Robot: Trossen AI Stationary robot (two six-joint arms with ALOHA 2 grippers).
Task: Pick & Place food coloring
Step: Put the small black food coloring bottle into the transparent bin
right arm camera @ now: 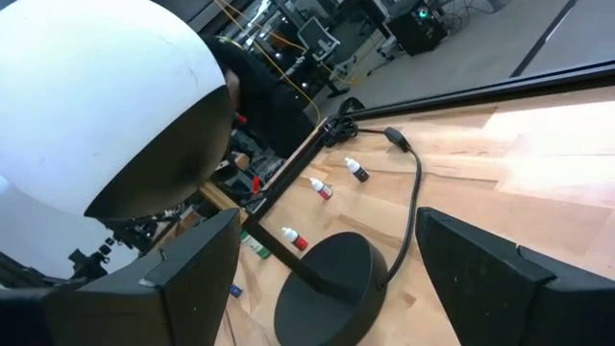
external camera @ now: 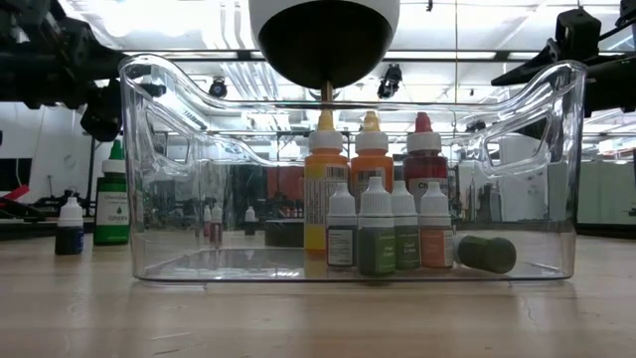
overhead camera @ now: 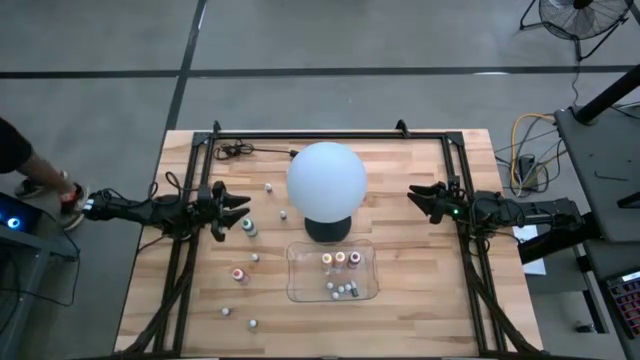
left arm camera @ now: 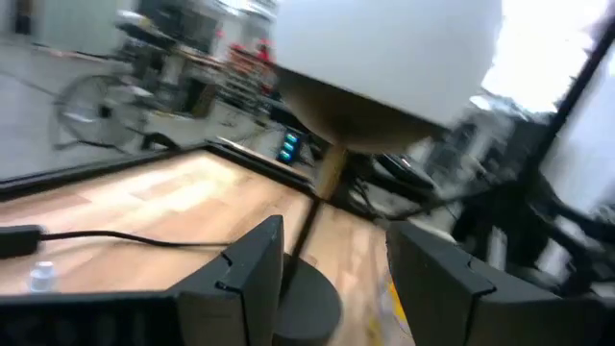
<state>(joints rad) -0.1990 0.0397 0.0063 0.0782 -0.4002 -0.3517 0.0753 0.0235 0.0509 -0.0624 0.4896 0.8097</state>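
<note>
The food coloring is tiny bottles in two groups. Several stand in the clear tray [overhead camera: 300, 285], the taller ones [external camera: 371, 164] behind small ones [external camera: 376, 229], and one [external camera: 487, 253] lies on its side. Others stand loose on the table's left half, among them a green one [overhead camera: 248, 227] and a pink one [overhead camera: 238, 273]. My left gripper [overhead camera: 240, 212] hovers level at the left edge, open, with nothing between its fingers [left arm camera: 252, 264]. My right gripper [overhead camera: 415, 198] hovers level at the right edge, open wide and empty [right arm camera: 329, 226].
A lamp with a white globe [overhead camera: 326, 178] on a round dark base [overhead camera: 328, 229] stands mid-table, just behind the tray, its cord [right arm camera: 413, 192] running to the far edge. A black frame [overhead camera: 330, 134] borders the table. A person's shoe [overhead camera: 70, 198] shows at the left.
</note>
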